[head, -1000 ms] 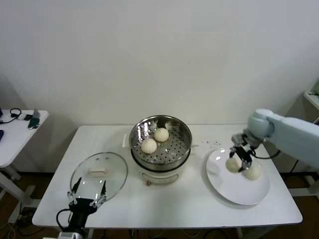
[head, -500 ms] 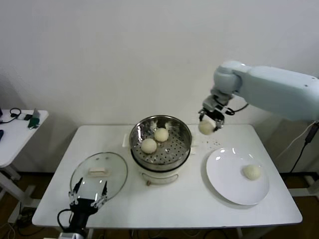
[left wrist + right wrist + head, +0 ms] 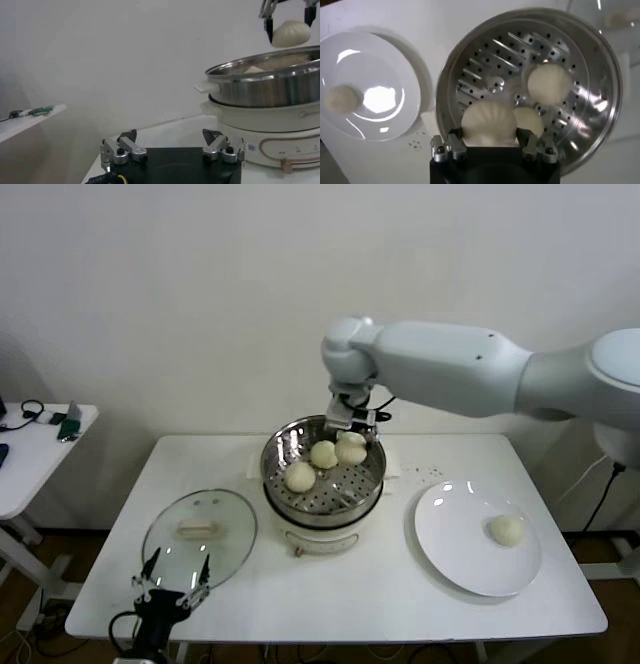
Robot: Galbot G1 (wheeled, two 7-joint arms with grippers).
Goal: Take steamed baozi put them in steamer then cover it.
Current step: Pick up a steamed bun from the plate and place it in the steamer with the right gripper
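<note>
A: What do you have in your right gripper [image 3: 352, 435]?

B: You are pinching one smooth, dome-shaped cream-white steamed bun [image 3: 351, 449] between its fingers, up over the round shiny stainless-steel steamer basket [image 3: 290, 442] with the perforated bottom. The right wrist view shows the bun [image 3: 489, 124] clamped between the two black fingers [image 3: 454, 141], above the holes of the basket floor [image 3: 485, 55].

A: And inside the basket?

B: You have two more cream-white buns lying on the perforated floor: one [image 3: 300, 475] toward the left front, one [image 3: 323, 453] near the middle, just beside the held bun. The basket sits on its cream-white electric pot base [image 3: 320, 537], on the white table [image 3: 380, 594].

A: The fourth bun?

B: It [image 3: 506, 529] lies alone on the flat white round plate [image 3: 455, 554], to the right of the steamer and apart from it.

A: The lid?

B: Your round glass lid with the cream handle [image 3: 199, 530] lies flat on the table, left of the steamer.

A: My left gripper?

B: Your left gripper [image 3: 171, 582] waits at the table's near edge by the lid, fingers spread wide, holding nothing. Its wrist view shows both fingertips [image 3: 124, 148] apart.
</note>
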